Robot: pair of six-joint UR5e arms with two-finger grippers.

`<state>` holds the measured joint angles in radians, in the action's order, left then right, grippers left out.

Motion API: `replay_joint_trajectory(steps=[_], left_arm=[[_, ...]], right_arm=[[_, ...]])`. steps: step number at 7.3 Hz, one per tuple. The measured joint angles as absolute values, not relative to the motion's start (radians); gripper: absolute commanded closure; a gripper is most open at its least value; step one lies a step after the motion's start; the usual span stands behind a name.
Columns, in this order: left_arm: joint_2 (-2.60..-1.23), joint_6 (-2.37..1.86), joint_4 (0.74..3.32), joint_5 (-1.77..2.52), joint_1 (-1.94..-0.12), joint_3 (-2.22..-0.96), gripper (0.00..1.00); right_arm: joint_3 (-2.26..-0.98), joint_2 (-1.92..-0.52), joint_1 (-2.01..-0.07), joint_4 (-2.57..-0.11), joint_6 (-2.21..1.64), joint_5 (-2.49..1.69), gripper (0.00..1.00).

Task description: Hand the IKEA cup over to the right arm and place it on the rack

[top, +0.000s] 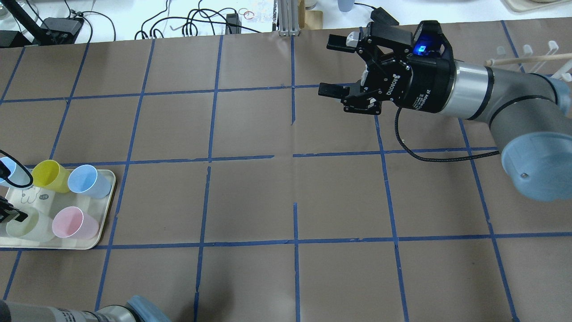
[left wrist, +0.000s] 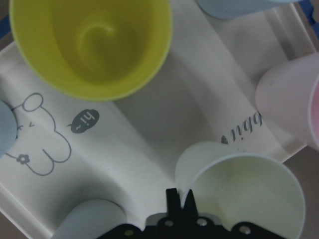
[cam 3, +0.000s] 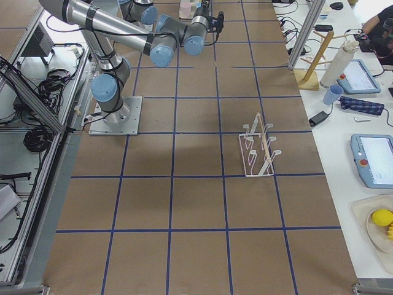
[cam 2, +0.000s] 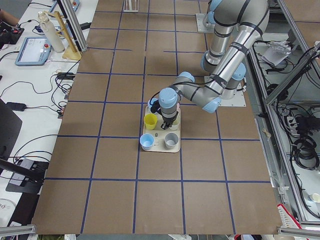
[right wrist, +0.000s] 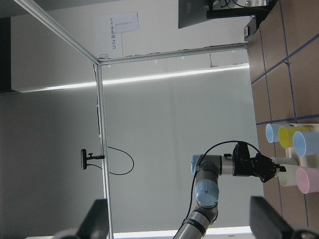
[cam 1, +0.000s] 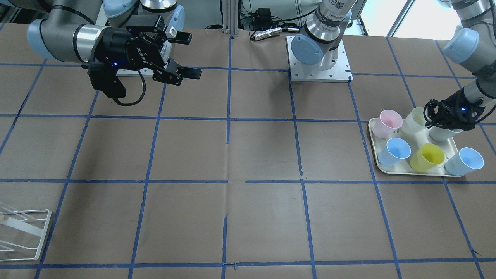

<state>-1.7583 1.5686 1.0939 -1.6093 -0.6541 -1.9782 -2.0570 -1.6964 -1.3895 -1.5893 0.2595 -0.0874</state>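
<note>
The IKEA cup (left wrist: 239,199), pale cream, is on the cream tray (left wrist: 149,144) beside a pink cup (left wrist: 294,104). It also shows in the front view (cam 1: 414,120) and the overhead view (top: 27,227). My left gripper (left wrist: 180,196) is shut on the cup's rim, one finger inside and one outside. The gripper also shows in the front view (cam 1: 445,116). My right gripper (top: 331,67) is open and empty, held above the table's far middle, and shows in the front view (cam 1: 188,55). The white wire rack (cam 3: 261,150) stands on the right side (top: 536,53).
The tray (cam 1: 410,170) also holds a yellow cup (cam 1: 426,157), two blue cups (cam 1: 395,151) (cam 1: 465,162), the pink cup (cam 1: 387,123) and a grey cup (cam 1: 441,134). The arm bases (cam 1: 319,69) sit at the robot's edge of the table.
</note>
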Motion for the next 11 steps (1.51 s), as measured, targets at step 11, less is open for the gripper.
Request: replay_joint_trajectory(steps=[11], left_arm=[[-1.602, 1.141, 2.199, -0.841, -1.051, -1.677, 1.0]], right_arm=[[-2.06, -1.694, -1.39, -1.589, 0.256, -0.082, 0.0]])
